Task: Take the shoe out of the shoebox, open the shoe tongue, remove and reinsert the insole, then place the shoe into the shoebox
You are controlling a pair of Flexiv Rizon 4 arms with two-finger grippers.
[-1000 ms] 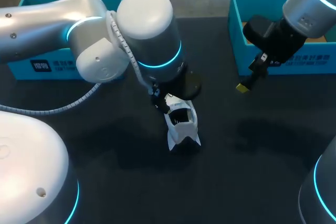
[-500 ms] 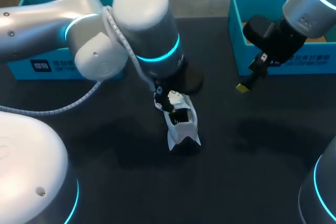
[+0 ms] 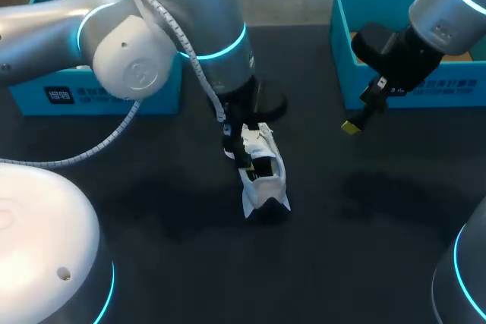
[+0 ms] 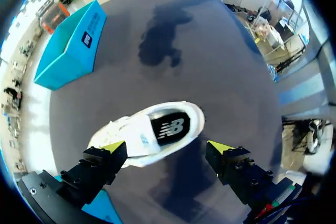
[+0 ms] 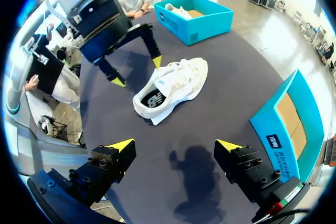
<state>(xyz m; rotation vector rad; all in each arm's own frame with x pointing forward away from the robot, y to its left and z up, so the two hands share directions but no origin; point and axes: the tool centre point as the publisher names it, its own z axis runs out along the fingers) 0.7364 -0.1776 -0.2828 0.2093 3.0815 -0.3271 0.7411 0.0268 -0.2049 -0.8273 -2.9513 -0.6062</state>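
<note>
Resting at the centre of the dark matte table [image 3: 342, 263], the white shoe [image 3: 263, 176] lies just under the left gripper [image 4: 167, 148], whose fingers are spread wide around nothing. The right gripper [image 5: 175, 145], also spread and holding nothing, hangs beside the teal shoebox [image 3: 410, 89] at upper right. A second teal box [image 3: 45, 96] stands at upper left.

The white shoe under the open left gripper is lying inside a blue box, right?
No. The head view shows the shoe lying on the black table, not inside a blue box. The left gripper is open over it, as you said.
</note>
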